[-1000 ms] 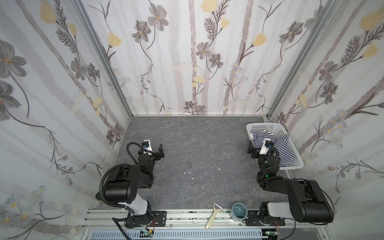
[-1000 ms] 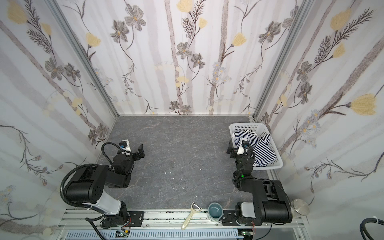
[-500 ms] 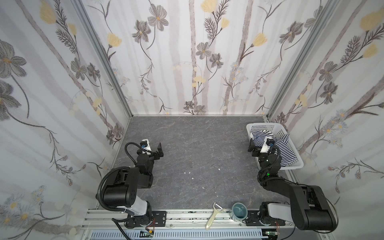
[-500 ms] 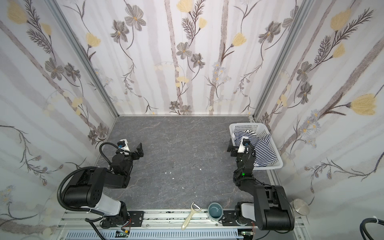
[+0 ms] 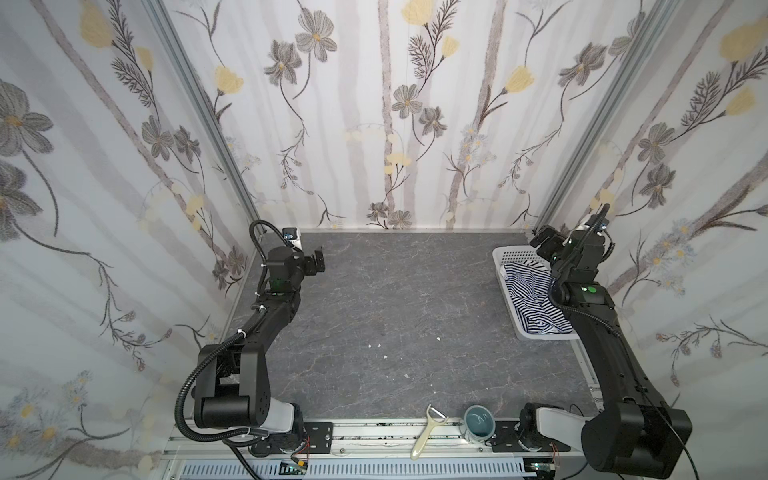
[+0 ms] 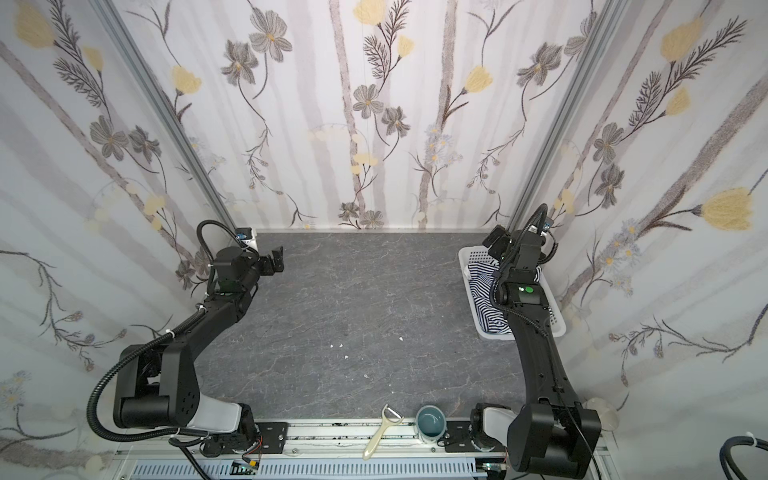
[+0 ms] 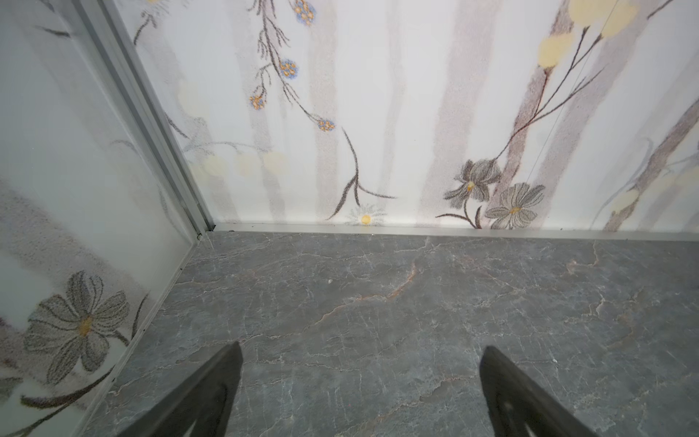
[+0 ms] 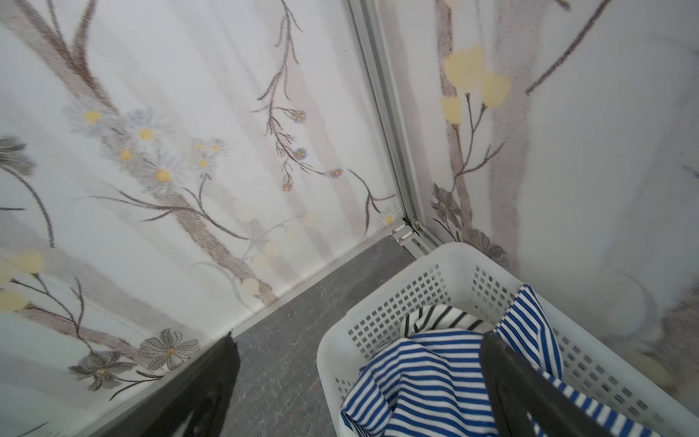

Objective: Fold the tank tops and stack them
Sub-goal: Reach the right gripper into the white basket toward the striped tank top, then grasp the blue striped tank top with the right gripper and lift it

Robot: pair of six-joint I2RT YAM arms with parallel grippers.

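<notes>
Both tank tops lie crumpled in the white basket [image 5: 505, 254] at the table's right edge. The navy-and-white striped one [image 5: 530, 299] [image 8: 427, 374] is on top. The white one with black stripes [image 8: 438, 318] peeks out at the basket's far end. My right gripper [image 5: 544, 241] [image 8: 359, 336] hovers open above that far end, touching no cloth. My left gripper [image 5: 319, 259] [image 7: 362, 346] hangs open over bare grey table near the back left corner, with nothing between its fingers.
A peeler [image 5: 428, 430] and a teal cup [image 5: 478, 422] rest on the front rail. A few white crumbs [image 5: 376, 345] dot the table's middle. Flowered walls close in on the left, back and right, and the basket [image 6: 467, 254] stands against the right wall.
Both arms have risen from a low folded pose and stretched toward the back wall. The right gripper now stands over the basket's far end. Both grippers stayed open.
</notes>
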